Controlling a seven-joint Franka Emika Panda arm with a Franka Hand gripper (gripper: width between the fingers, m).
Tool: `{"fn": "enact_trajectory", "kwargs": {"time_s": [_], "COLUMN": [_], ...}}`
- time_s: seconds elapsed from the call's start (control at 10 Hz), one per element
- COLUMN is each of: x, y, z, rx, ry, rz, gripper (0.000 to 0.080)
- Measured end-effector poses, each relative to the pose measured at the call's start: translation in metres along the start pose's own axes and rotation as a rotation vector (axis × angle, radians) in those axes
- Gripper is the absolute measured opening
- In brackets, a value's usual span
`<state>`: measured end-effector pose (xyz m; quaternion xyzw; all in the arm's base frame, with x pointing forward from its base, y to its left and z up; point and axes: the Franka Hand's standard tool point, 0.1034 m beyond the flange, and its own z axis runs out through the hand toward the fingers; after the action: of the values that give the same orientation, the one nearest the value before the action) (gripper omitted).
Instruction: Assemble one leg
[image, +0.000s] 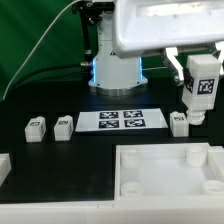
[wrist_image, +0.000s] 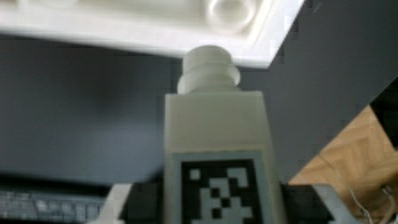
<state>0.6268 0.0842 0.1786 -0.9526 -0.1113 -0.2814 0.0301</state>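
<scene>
My gripper (image: 199, 72) is shut on a leg (image: 200, 90), a white chunky block with a black-and-white tag, held in the air at the exterior view's right. In the wrist view the held leg (wrist_image: 217, 140) stands between my fingers (wrist_image: 135, 203), and its round peg points toward the corner of the white tray (wrist_image: 169, 30). Three more legs lie on the black table: two at the exterior view's left (image: 36, 128) (image: 64, 126) and one (image: 179, 123) just below the held leg. The large white tray (image: 165, 185) with round corner sockets lies in front.
The marker board (image: 122, 121) lies between the loose legs, in front of the robot base (image: 118, 70). A white part (image: 4, 166) shows at the exterior view's left edge. A brown wooden surface (wrist_image: 356, 160) shows beyond the table in the wrist view.
</scene>
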Motion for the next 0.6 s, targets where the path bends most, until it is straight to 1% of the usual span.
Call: {"fn": "enact_trajectory", "kwargs": {"time_s": [0.1, 0.2, 0.6], "x": [0.0084, 0.0095, 0.0088], "y": [0.0030, -0.0021, -0.0028], "z": [0.0090, 0.0101, 0.0105], "rx": [0.016, 0.040, 0.042], "ry": [-0.015, -0.047, -0.045], "rz": [0.009, 0.033, 0.030], "gripper": [0.0291, 0.0291, 0.0291]}}
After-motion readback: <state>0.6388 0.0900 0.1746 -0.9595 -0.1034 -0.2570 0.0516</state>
